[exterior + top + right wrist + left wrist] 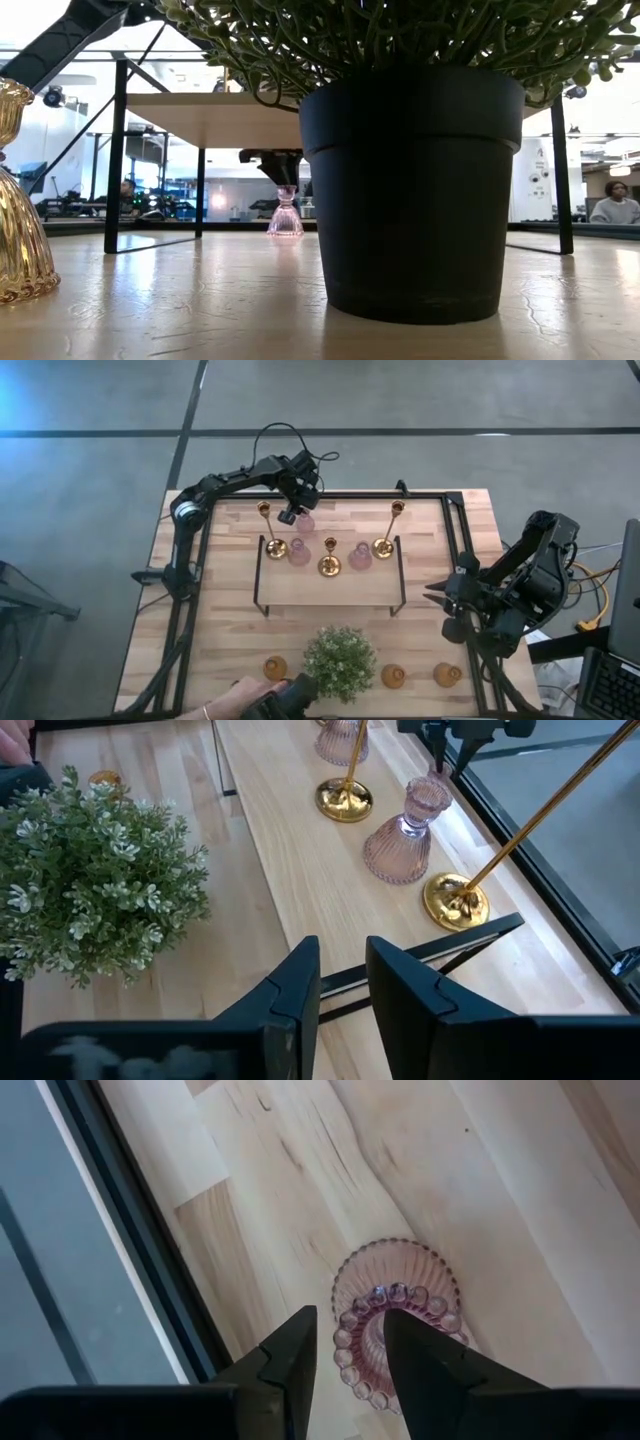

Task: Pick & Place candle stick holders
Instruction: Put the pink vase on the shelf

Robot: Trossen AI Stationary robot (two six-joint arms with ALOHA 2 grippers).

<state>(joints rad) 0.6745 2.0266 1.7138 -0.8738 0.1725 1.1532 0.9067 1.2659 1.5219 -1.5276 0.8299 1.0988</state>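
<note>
Hovering right over a ribbed pink glass holder (397, 1320) with a beaded rim, the left gripper (350, 1345) had its fingers apart, straddling that rim. The holder stood behind the low shelf (330, 588), close to the table's black edge rail (130, 1230). The right gripper (342, 982) waited off the shelf's right end, slightly parted and holding nothing.

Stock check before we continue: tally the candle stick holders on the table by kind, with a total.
Brass stick holders: 3
Pink glass holders: 3
Amber glass holders: 3
Total in the high view: 9
</note>
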